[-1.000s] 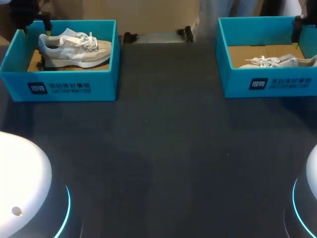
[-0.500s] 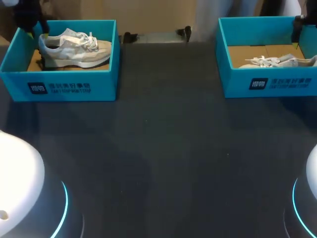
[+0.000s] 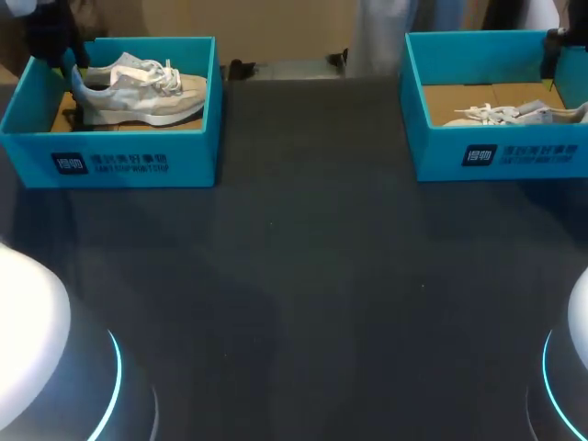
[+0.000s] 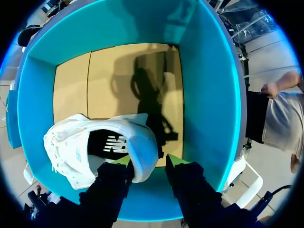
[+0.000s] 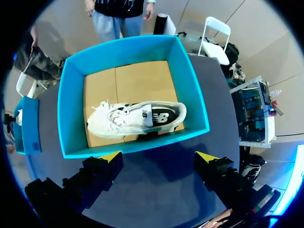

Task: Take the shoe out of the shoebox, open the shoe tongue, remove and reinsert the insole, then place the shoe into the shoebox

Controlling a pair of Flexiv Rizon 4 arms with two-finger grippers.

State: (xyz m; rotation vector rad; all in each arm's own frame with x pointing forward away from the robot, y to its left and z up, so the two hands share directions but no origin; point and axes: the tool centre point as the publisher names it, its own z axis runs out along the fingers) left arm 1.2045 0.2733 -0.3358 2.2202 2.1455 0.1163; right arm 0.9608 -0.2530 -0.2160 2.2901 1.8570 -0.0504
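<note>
A white and grey shoe [image 3: 138, 87] lies on its sole in the left blue shoebox [image 3: 138, 158], toe to the right. My left gripper [image 3: 72, 57] hangs over its heel end. In the left wrist view the shoe [image 4: 90, 147] shows its dark inside, and my left gripper [image 4: 148, 160] is part open around the heel, one yellow tip on each side. A second white shoe [image 3: 514, 114] lies in the right shoebox [image 3: 496, 154]. My right gripper [image 3: 549, 62] stays above that box's far right. In the right wrist view that gripper [image 5: 159, 156] stands open, above the box's near wall [image 5: 137, 145] and apart from the shoe [image 5: 137, 118].
Both boxes have brown cardboard floors [image 4: 118, 80] and stand at the far corners of the dark table [image 3: 303, 276]. The white bases of my arms [image 3: 37, 367] rise at the two near corners.
My left gripper's fingers have closed in around the shoe's heel and the arm has shifted slightly. The shoe and my right arm have stayed where they were.
</note>
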